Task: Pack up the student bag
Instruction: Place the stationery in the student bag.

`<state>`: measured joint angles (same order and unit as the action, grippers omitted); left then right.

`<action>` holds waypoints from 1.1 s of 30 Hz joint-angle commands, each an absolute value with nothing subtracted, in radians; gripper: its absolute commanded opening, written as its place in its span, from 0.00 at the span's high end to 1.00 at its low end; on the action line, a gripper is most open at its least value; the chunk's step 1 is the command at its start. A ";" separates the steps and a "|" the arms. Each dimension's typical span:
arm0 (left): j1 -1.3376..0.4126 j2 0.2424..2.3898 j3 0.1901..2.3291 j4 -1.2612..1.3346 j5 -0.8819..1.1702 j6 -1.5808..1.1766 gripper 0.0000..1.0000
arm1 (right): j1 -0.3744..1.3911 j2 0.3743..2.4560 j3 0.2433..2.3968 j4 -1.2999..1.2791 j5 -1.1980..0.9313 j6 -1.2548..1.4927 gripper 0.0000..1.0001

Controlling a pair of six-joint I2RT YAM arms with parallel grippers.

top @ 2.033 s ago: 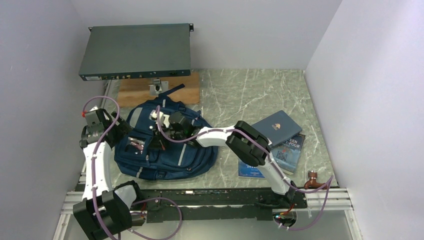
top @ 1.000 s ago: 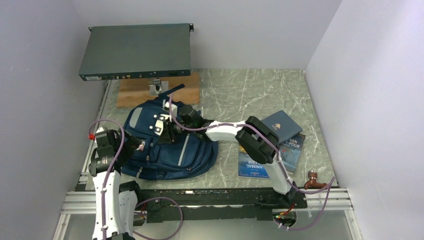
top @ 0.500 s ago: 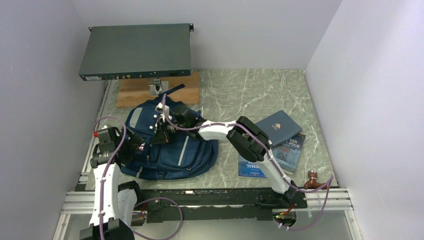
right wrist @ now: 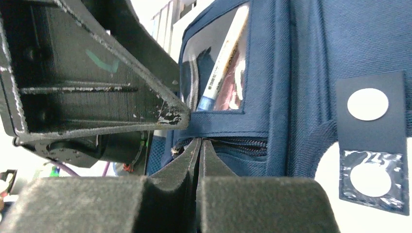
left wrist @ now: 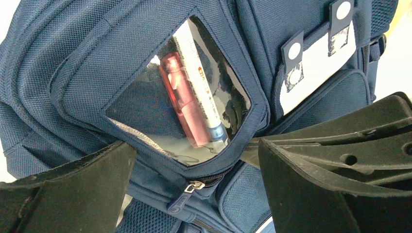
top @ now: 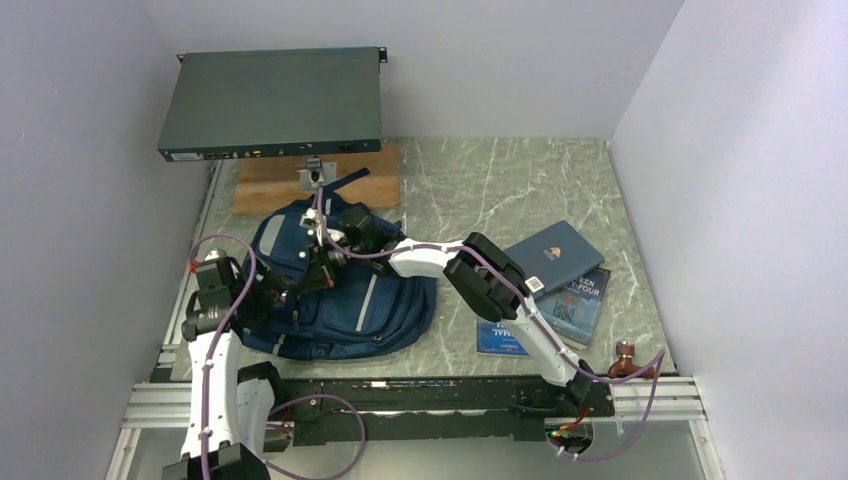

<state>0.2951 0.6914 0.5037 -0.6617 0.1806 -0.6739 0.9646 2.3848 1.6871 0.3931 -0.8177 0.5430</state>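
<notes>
- the student bag (top: pixel 345 300) lies flat on the left half of the tabletop (top: pixel 480 190), front side up. the books (top: pixel 553 262) lie well apart to its right, not yet packed.
- the right tool (right wrist: pixel 199 145) is pinched fully closed, its tips on the zipper (right wrist: pixel 235 144) line just under the clear window pocket (left wrist: pixel 180 97). whether a tab or only fabric sits between the pads cannot be told.
- the left tool (left wrist: pixel 197 150) hangs wide over that same pocket, holding nothing. a pink pen (left wrist: pixel 187 109) and a white marker (left wrist: pixel 197 82) show behind the plastic.
- the step looks like working a zip open, so check the grip first. a zipper pull (left wrist: pixel 187 196) shows free below the window in the left wrist view, and it may be the thing to catch.
- pull along the zipper track, not up off the bag, or the soft cloth will likely bunch and follow.
- the left tool could pin the fabric beside the zip to anchor it against the right tool's pull.
- the two tools sit close together, so keep their fingers from clashing.
</notes>
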 commanded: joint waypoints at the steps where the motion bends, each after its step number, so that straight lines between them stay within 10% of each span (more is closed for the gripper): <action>1: 0.293 0.709 0.529 -0.617 0.262 -0.651 0.00 | 0.981 2.404 1.750 0.354 -0.937 0.499 1.00; 19: 0.294 0.748 0.718 -0.834 0.160 -0.674 0.00 | 1.023 2.316 1.836 -0.117 -0.455 0.131 0.98; 33: 0.311 0.794 0.896 -0.906 0.034 -0.589 0.00 | 1.217 1.944 1.308 0.341 -0.108 0.356 0.57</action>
<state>0.3054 0.7685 0.8234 -0.8692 0.0608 -0.6289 1.1095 1.9434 1.3617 0.2031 -0.2523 0.3038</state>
